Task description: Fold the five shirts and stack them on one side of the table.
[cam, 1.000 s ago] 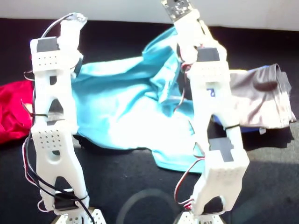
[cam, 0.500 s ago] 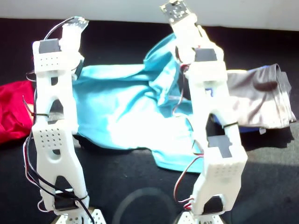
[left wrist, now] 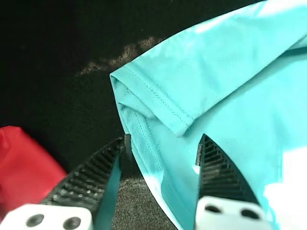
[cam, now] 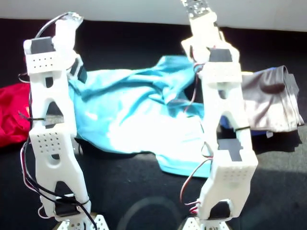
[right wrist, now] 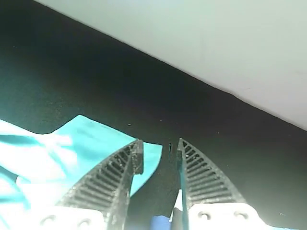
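High view: the teal shirt has dropped flat mid-bench. The right fingers, slightly apart, have let go, and the left fingers spread over its bottom hem. Folding has barely begun.

turquoise shirt: plain turquoise, washed almost white where the light strikes; hem stitched in matching thread.
red shirt: solid red, no print visible.
grey shirt: plain grey with darker folds; a strip of blue cloth shows along its near edge.
table: black.
left arm, right arm: white shells, black motor blocks, red, black and white wires.
left gripper, right gripper: black ridged fingers on white bases.
wall: pale off-white.
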Controlling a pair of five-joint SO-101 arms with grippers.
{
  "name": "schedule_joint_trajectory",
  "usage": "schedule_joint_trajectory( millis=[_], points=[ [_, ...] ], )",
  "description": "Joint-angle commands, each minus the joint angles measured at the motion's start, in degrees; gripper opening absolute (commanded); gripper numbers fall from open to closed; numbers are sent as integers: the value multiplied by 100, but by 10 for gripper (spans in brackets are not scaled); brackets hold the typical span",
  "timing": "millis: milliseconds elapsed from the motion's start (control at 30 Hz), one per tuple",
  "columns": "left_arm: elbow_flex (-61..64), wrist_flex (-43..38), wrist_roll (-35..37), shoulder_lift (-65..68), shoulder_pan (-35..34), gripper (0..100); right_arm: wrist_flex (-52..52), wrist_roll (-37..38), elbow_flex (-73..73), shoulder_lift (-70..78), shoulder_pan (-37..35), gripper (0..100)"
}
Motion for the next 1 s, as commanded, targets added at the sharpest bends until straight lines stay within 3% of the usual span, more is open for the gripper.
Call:
schedule_joint_trajectory(
  millis=[0, 200, 533, 800, 967],
  points=[
    [-400, 642, -26, -673, -84, 234, 409, -79, -681, -84, 145, 125],
    [989, 642, -26, -1736, -312, 234, 1938, -62, -1886, -84, 163, 125],
    [5842, 510, -18, -4989, -488, 234, 3600, -53, -3319, -84, 268, 125],
    [9525, -1881, 308, -6598, -857, 234, 4910, -70, -3908, -84, 295, 124],
    [10615, -2954, 440, -6668, -919, 234, 5042, -79, -3969, -101, 338, 124]
  ],
)
